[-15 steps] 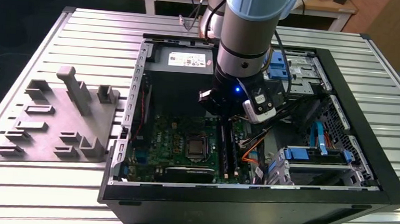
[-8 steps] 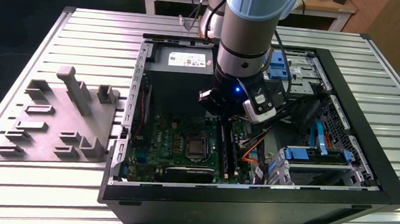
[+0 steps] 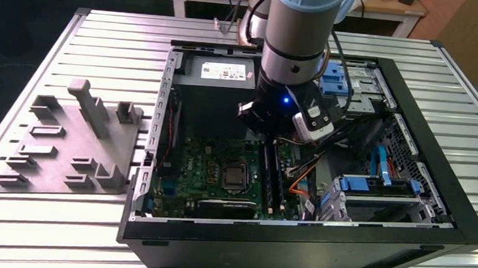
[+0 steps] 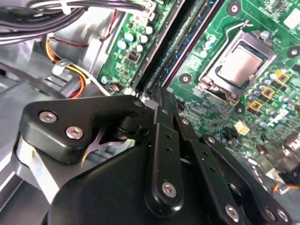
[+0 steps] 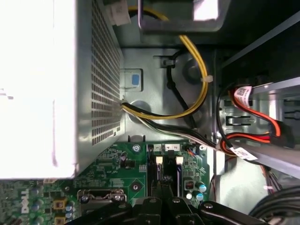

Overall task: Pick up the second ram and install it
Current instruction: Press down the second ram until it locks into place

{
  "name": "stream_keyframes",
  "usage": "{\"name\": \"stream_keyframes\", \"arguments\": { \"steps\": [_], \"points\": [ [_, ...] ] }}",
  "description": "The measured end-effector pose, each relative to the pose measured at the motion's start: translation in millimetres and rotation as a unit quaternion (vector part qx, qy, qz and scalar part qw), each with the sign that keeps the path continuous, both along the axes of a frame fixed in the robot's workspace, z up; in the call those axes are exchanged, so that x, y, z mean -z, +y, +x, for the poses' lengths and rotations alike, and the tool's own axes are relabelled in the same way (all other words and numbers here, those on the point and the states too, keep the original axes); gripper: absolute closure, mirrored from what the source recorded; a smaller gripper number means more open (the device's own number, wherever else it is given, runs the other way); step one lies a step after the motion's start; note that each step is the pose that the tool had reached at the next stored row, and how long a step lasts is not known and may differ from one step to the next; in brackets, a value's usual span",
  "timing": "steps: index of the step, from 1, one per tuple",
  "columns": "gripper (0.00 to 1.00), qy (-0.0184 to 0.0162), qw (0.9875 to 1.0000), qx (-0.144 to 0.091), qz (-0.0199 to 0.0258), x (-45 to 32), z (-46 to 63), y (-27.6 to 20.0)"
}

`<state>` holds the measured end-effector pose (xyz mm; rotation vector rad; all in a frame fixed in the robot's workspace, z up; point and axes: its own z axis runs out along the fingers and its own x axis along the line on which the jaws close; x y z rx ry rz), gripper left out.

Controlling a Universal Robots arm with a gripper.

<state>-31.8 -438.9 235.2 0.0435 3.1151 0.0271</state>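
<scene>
Inside the open computer case (image 3: 299, 240), at 3 o'clock of the silver processor (image 3: 234, 175) in the exterior view: the second ram (image 3: 270, 173), dark, thin, on edge along the black slot rails (image 4: 154, 51) of the green motherboard (image 3: 195, 162). Directly over its 12 o'clock end, the end effector (image 4: 161, 96), black fingers drawn together with tips meeting at that end of the stick. Not pinching the stick; cannot tell whether resting on it. At 12 o'clock of the motherboard, a grey power supply (image 3: 226, 74). At 9 o'clock of the case, on the ribbed metal bench (image 3: 67, 223), a grey fixture plate (image 3: 63, 154) with upright blocks.
</scene>
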Motion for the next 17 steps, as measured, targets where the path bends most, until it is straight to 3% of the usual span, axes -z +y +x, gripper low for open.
{"name": "stream_keyframes", "arguments": {
  "steps": [3, 10, 17],
  "points": [
    [0.9, 0.0, 1.0, 0.0, 0.0, -6.4, 0.0, 0.0],
    [0.9, 0.0001, 1.0, 0.0, -0.0001, -6.6, 0.0, -2.1],
    [0.9, 0.0, 1.0, 0.0, -0.0001, -6.6, 0.0, -24.7]
  ]
}}
